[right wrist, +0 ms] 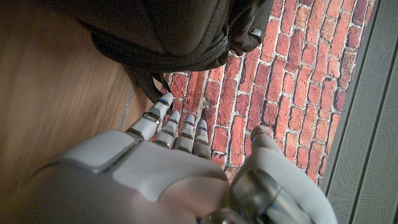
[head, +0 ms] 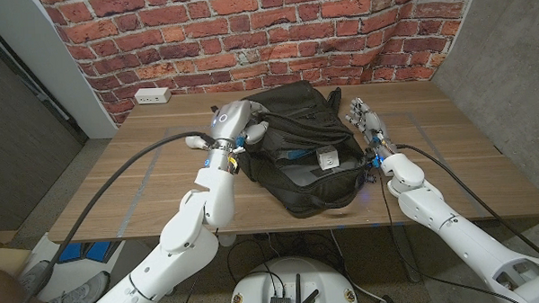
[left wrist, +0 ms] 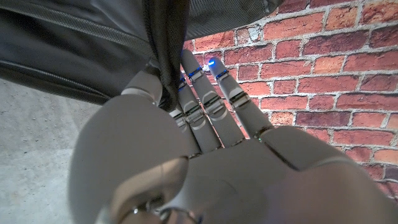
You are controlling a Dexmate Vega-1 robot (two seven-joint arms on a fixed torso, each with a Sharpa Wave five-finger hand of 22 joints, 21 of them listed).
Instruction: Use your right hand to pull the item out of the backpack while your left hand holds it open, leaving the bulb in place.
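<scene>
1. My left hand is at the backpack's left rim, and in the left wrist view its fingers lie pressed together against a fold of black fabric. I want that edge lifted and steady.
2. Middle of the table: the bag's mouth gapes, with a small white item inside, right of centre. Bulb or target? I can't tell.
3. My right hand waits just right of the bag, holding nothing, fingers straight and slightly apart. I'd reach in from above, slowly, clear of the zipper.
</scene>
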